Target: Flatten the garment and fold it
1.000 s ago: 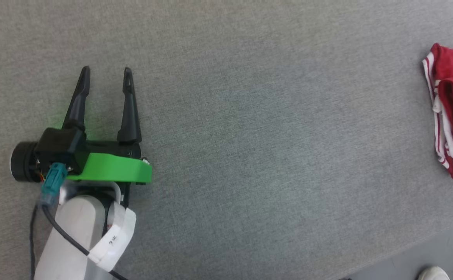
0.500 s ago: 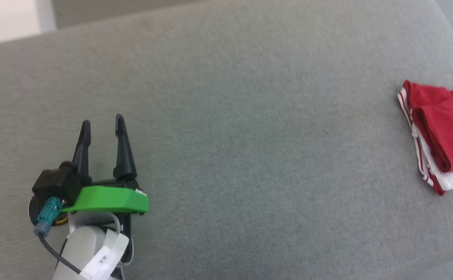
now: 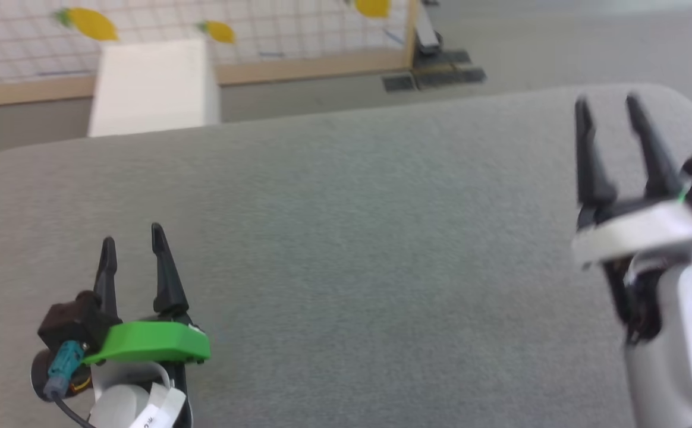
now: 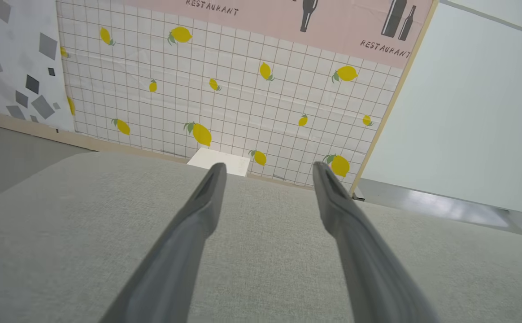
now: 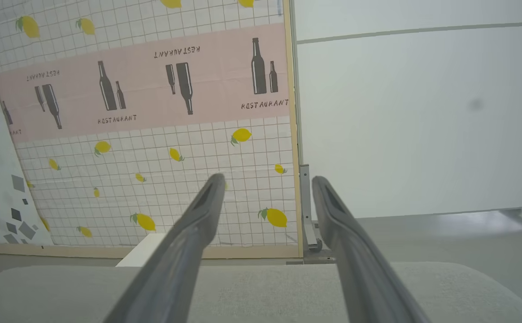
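Observation:
The garment is mostly hidden behind my right arm, with a bit of red showing at the right edge. My left gripper (image 3: 132,234) hovers well above the grey fabric-covered table (image 3: 346,238) at the lower left, open, with nothing between its fingers. At the right edge my right gripper (image 3: 607,100) is raised above the table, also open and empty. In the left wrist view the left gripper (image 4: 268,165) points across the bare table top toward the lemon-patterned wall. The right gripper (image 5: 267,177) in the right wrist view points over the table's far edge at the same wall.
A white box (image 3: 153,83) stands on the floor just beyond the table's far edge. Behind it is a tiled wall panel with lemons (image 4: 225,103) and a wooden frame post (image 5: 293,134). The table's far right corner (image 3: 679,95) is rounded.
The head camera has tilted up, so the far wall shows, and the garment is now mostly hidden behind the right arm. The right gripper has come into view. The left gripper stays open.

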Robot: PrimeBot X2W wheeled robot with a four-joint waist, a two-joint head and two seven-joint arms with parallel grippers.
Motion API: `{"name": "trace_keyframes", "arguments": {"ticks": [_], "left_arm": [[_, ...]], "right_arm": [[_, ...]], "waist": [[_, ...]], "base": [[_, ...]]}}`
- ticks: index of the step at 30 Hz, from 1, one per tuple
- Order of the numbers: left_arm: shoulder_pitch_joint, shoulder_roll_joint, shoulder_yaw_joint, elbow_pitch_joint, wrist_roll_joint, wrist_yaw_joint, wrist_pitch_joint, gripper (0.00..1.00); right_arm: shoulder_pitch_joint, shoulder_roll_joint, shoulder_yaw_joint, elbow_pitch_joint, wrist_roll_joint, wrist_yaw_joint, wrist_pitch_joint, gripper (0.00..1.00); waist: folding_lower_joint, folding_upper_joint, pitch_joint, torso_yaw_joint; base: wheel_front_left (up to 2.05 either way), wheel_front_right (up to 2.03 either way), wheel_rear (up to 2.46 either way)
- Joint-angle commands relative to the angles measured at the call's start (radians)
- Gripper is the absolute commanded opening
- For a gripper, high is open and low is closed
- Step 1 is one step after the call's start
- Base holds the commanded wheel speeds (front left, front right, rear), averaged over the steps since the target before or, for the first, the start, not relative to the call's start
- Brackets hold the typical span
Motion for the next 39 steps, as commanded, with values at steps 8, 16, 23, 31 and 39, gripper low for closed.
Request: {"name": "trace_keyframes", "arguments": {"ticks": [8, 16, 23, 31, 39], "left_arm": [[0.046, 0.002, -0.025, 0.042, 0.018, -0.003, 0.001, 1.0], [0.051, 0.012, -0.075, 0.087, 0.056, -0.003, 0.018, 1.0], [0.06, 0.023, -0.108, 0.144, 0.073, -0.016, 0.023, 1.0], [0.047, 0.026, -0.155, 0.179, 0.098, -0.026, 0.033, 1.0], [0.034, 0.024, -0.166, 0.197, 0.095, -0.028, 0.03, 1.0]], "right_arm": [[0.216, 0.068, -0.019, 0.011, -0.096, -0.002, -0.043, 1.0], [0.313, 0.075, -0.029, 0.026, -0.116, -0.002, -0.054, 1.0], [0.355, 0.076, -0.052, 0.053, -0.117, -0.002, -0.052, 1.0], [0.378, 0.076, -0.066, 0.062, -0.119, -0.002, -0.045, 1.0], [0.373, 0.076, -0.069, 0.069, -0.109, -0.002, -0.042, 1.0]], "waist": [[0.0001, 0.0, -0.159, 0.174], [0.0001, 0.0, -0.167, 0.187], [0.0001, 0.0, -0.174, 0.171], [0.0001, 0.0, -0.164, 0.166], [0.0001, 0.0, -0.158, 0.16]], "base": [[0.0, 0.0, 0.0], [0.0, 0.0, 0.0], [0.0, 0.0, 0.0], [0.0, 0.0, 0.0], [0.0, 0.0, 0.0]]}}
